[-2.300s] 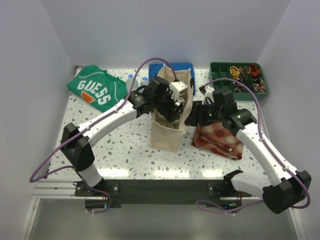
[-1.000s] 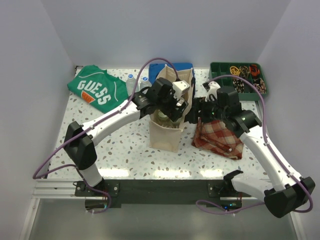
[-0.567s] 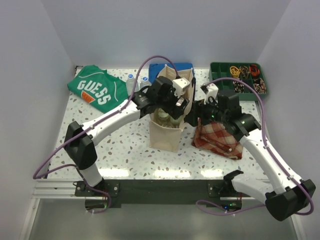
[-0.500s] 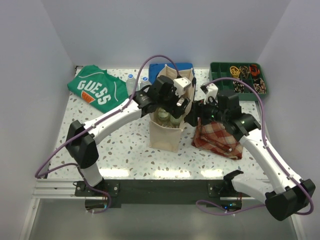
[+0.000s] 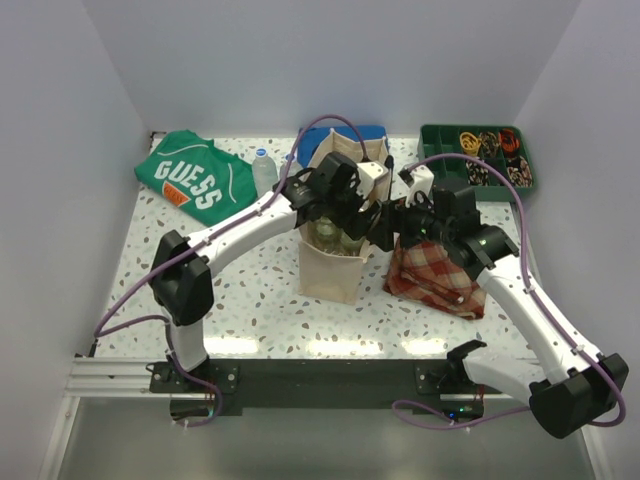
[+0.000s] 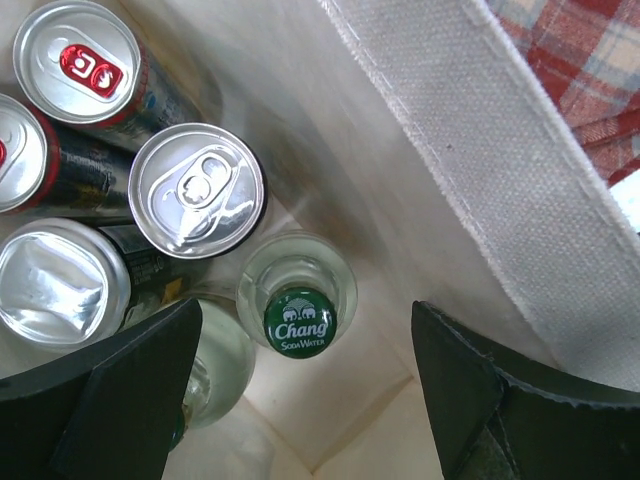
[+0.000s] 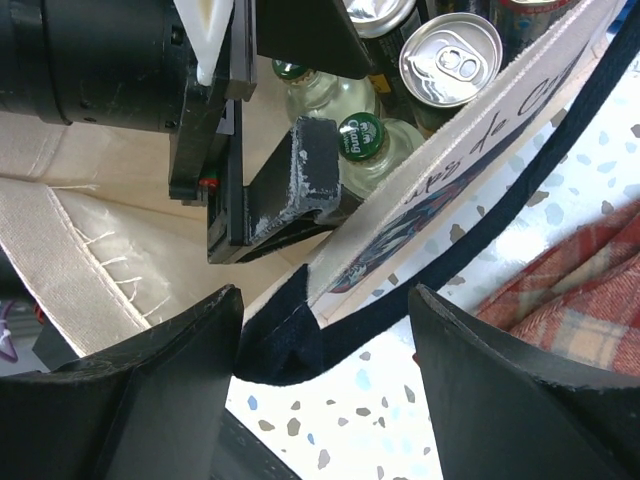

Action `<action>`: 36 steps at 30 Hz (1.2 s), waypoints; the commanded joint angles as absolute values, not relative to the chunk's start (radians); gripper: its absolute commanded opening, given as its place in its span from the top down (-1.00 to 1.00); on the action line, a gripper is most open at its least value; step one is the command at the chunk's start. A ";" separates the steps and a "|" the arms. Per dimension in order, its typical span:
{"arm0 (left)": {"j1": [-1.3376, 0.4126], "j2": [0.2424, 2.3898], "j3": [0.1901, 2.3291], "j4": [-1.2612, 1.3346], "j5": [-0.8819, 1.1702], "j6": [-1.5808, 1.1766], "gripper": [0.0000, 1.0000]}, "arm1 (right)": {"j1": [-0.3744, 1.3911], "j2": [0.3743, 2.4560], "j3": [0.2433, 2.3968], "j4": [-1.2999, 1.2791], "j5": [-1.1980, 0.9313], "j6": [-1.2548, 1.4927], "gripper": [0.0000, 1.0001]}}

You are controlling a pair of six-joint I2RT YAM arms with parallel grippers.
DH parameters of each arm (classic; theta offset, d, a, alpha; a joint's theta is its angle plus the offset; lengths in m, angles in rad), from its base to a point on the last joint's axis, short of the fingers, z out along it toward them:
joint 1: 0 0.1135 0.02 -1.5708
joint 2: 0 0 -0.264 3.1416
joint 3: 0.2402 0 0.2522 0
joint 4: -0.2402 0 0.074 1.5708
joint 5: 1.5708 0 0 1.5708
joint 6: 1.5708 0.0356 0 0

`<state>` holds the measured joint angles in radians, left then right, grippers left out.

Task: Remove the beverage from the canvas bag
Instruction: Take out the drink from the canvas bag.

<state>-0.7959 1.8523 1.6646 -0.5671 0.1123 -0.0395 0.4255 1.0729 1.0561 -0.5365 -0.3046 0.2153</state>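
the left hand (image 6: 305, 330) hangs inside the canvas bag (image 5: 330, 270), its fingers wide on either side of a green-capped glass bottle (image 6: 299, 320) and clear of it. the right hand (image 7: 325, 300) sits part-open astride the bag's right rim. the bag stands upright mid-bench (image 5: 250, 300).

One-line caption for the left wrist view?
Open left gripper flanks a green-capped Chang soda water bottle beside cans inside the canvas bag.

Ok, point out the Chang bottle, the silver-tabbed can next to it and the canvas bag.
Chang soda water bottle (image 6: 300, 320): left wrist view, its green cap.
silver-tabbed can (image 6: 197, 190): left wrist view, its lid.
canvas bag (image 6: 470, 140): left wrist view, its hemmed rim.
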 commanded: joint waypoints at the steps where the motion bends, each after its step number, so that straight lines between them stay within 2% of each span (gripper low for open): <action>1: -0.776 1.853 1.709 -0.589 0.181 -0.012 -0.79 | 0.428 1.049 1.066 -0.489 -0.275 0.210 -0.43; 9: -0.773 1.884 1.732 -0.618 0.238 0.021 -0.61 | 0.426 1.048 1.060 -0.492 -0.250 0.212 -0.43; 17: -0.773 1.896 1.730 -0.620 0.279 0.028 -0.57 | 0.428 1.048 1.062 -0.497 -0.242 0.210 -0.43; 36: -0.775 1.847 1.689 -0.572 0.235 0.008 -0.49 | 0.426 1.025 1.060 -0.500 -0.238 0.225 -0.43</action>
<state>-0.7746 1.8915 1.6905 -0.6155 0.2401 0.0109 0.4252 1.0496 1.0561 -0.5297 -0.2527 0.2199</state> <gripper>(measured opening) 0.750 0.713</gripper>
